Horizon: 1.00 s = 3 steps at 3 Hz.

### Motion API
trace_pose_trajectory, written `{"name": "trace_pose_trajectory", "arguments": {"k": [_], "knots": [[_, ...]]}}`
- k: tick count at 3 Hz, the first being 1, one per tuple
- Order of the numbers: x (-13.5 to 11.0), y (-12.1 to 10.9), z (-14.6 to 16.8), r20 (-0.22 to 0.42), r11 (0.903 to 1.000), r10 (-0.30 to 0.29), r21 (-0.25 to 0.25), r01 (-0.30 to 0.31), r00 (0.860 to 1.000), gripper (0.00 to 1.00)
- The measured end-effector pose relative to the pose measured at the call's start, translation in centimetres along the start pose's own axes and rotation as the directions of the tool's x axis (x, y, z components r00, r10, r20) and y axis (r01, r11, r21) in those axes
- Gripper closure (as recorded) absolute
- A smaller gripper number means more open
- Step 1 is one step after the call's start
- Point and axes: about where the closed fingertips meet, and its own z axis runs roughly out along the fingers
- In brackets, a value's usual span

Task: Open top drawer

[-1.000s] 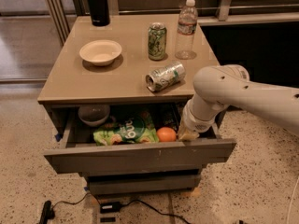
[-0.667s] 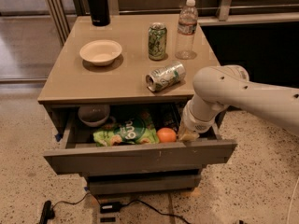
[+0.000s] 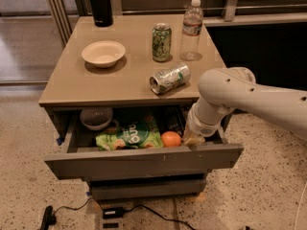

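Observation:
The top drawer (image 3: pixel 144 162) stands pulled out under the tan tabletop, its flat grey front tilted a little and its inside in view. It holds a green chip bag (image 3: pixel 128 136), an orange (image 3: pixel 171 139) and a dark bowl (image 3: pixel 96 118). My gripper (image 3: pixel 193 139) reaches down inside the drawer at its right end, just behind the front panel and next to the orange. The white arm (image 3: pixel 240 97) comes in from the right and hides the gripper's tips.
On the table (image 3: pixel 72 87) stand a cream bowl (image 3: pixel 103 53), an upright green can (image 3: pixel 161 42), a can lying on its side (image 3: pixel 170 78), a water bottle (image 3: pixel 192 30) and a black flask (image 3: pixel 100 5). A narrower lower drawer front (image 3: pixel 144 188) sits below. Cables (image 3: pixel 110 212) lie on the floor.

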Motion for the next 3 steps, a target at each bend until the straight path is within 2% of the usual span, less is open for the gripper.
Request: {"name": "trace_pose_trajectory", "arguments": {"k": [1, 2, 3], "knots": [[0.0, 0.0, 0.0, 0.0, 1.0, 0.0, 0.0, 0.0, 1.0, 0.11], [-0.01, 0.01, 0.02, 0.0, 1.0, 0.0, 0.0, 0.0, 1.0, 0.0], [-0.01, 0.01, 0.02, 0.0, 1.0, 0.0, 0.0, 0.0, 1.0, 0.0]]}}
